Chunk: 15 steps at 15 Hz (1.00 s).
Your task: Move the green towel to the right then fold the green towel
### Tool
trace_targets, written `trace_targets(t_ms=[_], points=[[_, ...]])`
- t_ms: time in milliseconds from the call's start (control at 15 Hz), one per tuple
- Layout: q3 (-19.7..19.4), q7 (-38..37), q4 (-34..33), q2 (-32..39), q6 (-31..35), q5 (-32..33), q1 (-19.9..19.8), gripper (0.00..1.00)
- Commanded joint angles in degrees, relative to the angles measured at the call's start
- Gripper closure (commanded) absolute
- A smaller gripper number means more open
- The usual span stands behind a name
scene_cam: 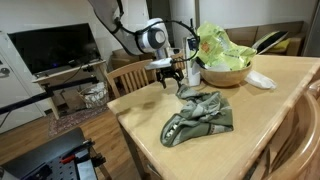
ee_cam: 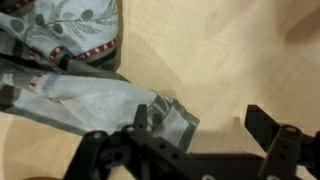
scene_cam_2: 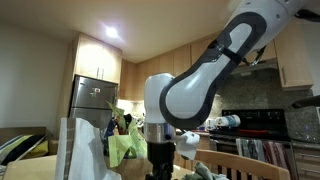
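Note:
The green towel (scene_cam: 198,118) lies crumpled on the wooden table (scene_cam: 150,115), olive with a pale patterned panel. In the wrist view the green towel (ee_cam: 70,70) fills the upper left, and one corner reaches just past the left finger. My gripper (scene_cam: 167,76) hovers low over the table at the towel's far end, near the bowl. Its jaws are open, and between the fingertips (ee_cam: 262,122) the gripper (ee_cam: 200,120) shows mostly bare tabletop. In an exterior view the gripper (scene_cam_2: 163,165) hangs straight down with a bit of the towel (scene_cam_2: 205,172) beside it.
A wooden bowl (scene_cam: 225,75) stuffed with something light green stands at the back of the table, with a white object (scene_cam: 260,80) beside it. A wooden chair (scene_cam: 130,75) stands at the table's far side. A white carton (scene_cam_2: 85,148) stands close to one camera.

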<state>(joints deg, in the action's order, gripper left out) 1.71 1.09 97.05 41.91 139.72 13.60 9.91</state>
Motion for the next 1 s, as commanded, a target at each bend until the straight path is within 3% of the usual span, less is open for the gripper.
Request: trace_targets(t_ms=[0, 933], points=[[-0.91, 0.92, -7.16, 4.81, -2.90, 0.84, 0.93, 0.00], [-4.60, -1.55, -14.49, 10.64, -1.57, 3.70, 3.85, 0.00]])
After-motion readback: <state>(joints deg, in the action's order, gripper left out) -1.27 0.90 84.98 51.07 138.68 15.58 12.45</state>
